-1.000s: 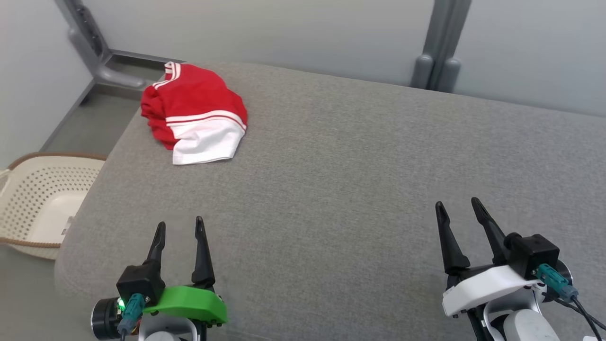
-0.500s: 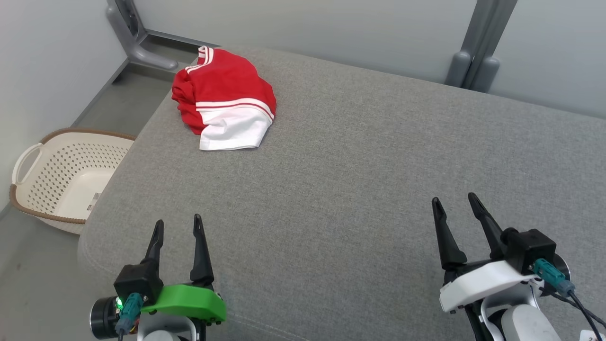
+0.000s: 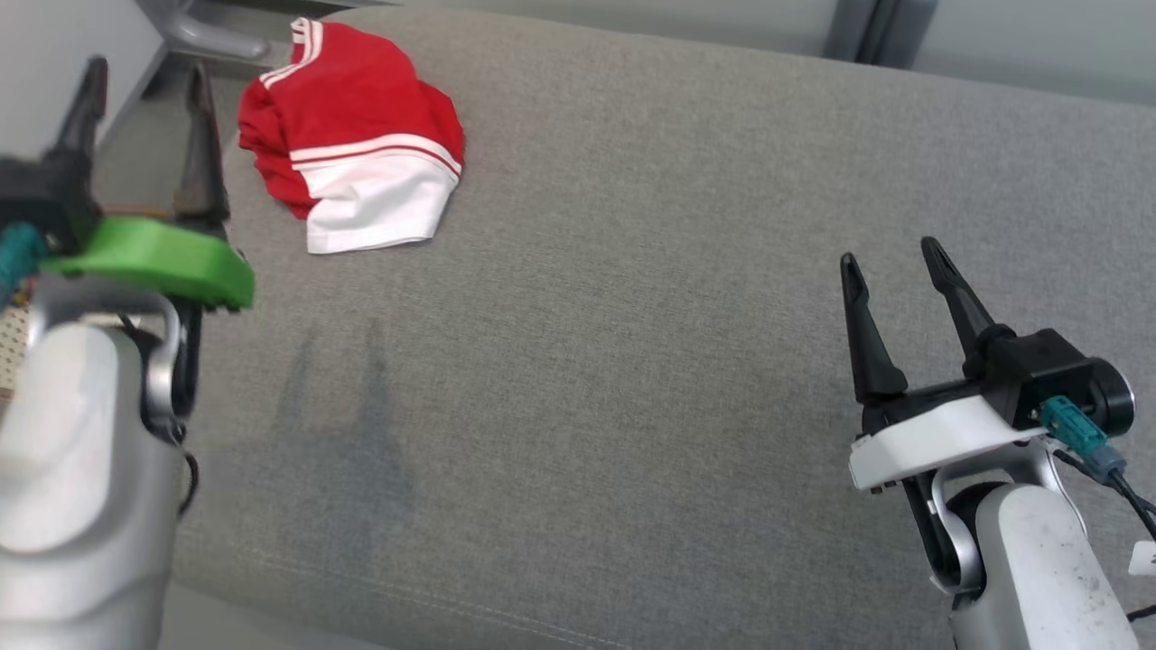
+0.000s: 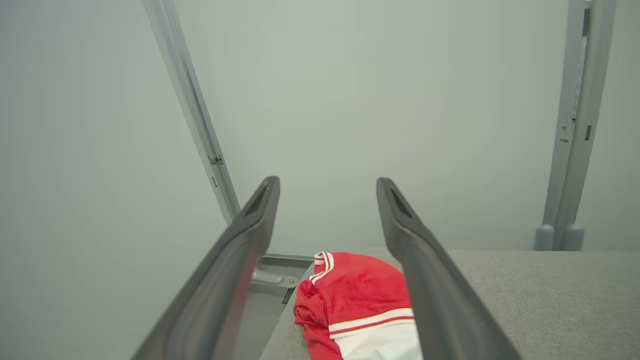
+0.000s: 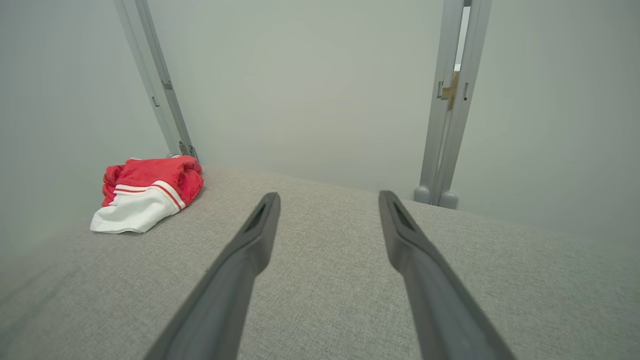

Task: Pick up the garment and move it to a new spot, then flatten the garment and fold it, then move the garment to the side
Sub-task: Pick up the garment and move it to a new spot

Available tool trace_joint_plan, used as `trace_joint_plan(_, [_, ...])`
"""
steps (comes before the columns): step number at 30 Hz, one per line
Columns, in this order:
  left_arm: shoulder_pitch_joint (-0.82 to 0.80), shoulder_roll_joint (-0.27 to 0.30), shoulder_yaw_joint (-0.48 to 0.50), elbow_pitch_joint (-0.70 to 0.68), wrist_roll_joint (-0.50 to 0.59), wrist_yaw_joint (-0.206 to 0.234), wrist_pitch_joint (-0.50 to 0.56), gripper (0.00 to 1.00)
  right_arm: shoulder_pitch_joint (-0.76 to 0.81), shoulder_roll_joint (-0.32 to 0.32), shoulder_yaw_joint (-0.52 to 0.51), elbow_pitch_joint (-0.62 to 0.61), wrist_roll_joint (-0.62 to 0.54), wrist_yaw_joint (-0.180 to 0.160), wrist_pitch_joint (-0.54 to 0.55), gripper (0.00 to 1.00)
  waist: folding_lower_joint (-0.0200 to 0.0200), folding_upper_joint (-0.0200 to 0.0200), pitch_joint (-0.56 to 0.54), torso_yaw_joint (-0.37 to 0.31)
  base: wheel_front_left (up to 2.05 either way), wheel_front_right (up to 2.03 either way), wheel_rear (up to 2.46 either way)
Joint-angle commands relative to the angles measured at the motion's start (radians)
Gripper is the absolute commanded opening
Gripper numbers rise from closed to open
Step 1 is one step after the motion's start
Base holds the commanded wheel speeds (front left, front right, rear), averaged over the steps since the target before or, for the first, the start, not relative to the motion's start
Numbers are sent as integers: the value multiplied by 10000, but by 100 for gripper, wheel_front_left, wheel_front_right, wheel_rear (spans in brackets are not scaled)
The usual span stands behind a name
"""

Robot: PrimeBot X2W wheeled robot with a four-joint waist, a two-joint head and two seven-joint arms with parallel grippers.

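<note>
A crumpled red and white garment [image 3: 352, 135] lies at the far left corner of a grey cushioned surface [image 3: 632, 316]. The left gripper [image 3: 143, 77], raised, hangs just left of the garment, fingers apart and empty (the left wrist view frames the garment between them). The right gripper [image 3: 890, 255] hovers well apart at the near right, fingers spread, holding nothing.
</note>
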Motion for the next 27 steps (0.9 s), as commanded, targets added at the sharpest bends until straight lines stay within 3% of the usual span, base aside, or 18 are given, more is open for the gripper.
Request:
trace_joint_plan(1, [-594, 160, 12, 231, -133, -147, 392, 100, -233, -39, 12, -126, -126, -17, 92, 100, 0, 0, 1126, -949, 0, 0, 0])
trace_joint_plan(8, [-3138, 797, 280, 2399, -759, -579, 2725, 100, -869, -35, 127, -678, -449, -17, 400, 100, 0, 0, 2610, -2053, 0, 0, 0])
trace_joint_plan(14, [-3893, 1036, 483, 4260, -1141, -537, 4073, 100, -1092, -33, -5, -944, -583, -17, 431, 100, 0, 0, 3559, -2572, 0, 0, 0])
trace_joint_plan(23, [-4174, 1445, 874, 5820, -1405, 10, 4464, 100, -1245, -30, -150, -967, -584, -17, 242, 100, 0, 0, 4247, -2771, 0, 0, 0])
trace_joint_plan(27, [-4242, 1338, 983, 6275, -1612, 17, 4604, 100, -1309, -32, -59, -898, -516, -15, 188, 100, 0, 0, 4351, -2770, 0, 0, 0])
